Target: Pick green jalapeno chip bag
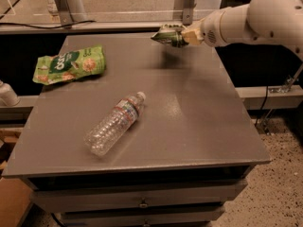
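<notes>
gripper (183,36) is pinching the green jalapeno chip bag (165,34), jaws closed on it | grey table (189,112) is lying below the jaws | speckled floor (279,188) is showing below-right

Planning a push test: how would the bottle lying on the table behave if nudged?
Lying on its side, the bottle would likely roll. It looks empty, so probably light and easily dented. The gripper, over the far edge of the table, holds the green jalapeno chip bag.
</notes>
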You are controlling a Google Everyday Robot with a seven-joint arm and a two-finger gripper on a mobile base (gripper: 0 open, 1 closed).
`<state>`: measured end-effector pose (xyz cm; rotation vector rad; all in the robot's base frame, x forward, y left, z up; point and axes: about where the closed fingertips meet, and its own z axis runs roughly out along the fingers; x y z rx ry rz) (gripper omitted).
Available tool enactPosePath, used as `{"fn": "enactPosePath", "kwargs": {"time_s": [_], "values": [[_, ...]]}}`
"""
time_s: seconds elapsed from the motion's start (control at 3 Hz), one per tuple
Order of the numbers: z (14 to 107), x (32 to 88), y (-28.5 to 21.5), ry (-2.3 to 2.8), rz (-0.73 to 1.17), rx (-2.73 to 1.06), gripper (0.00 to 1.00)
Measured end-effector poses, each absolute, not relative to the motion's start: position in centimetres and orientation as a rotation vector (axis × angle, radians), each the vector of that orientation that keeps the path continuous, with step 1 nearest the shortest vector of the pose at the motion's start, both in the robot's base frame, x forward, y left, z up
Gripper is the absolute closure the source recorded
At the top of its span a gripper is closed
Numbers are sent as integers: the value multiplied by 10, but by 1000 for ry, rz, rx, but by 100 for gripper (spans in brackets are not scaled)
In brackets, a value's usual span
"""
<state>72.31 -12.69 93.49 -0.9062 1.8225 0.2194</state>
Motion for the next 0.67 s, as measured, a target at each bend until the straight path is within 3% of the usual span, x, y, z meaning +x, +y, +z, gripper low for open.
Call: {"fn": "enactPosePath", "kwargs": {"time_s": [0.33,0.67], "values": [[985,663,-155,1769,217,-931,100],[985,663,-154,1769,217,-931,100]]}}
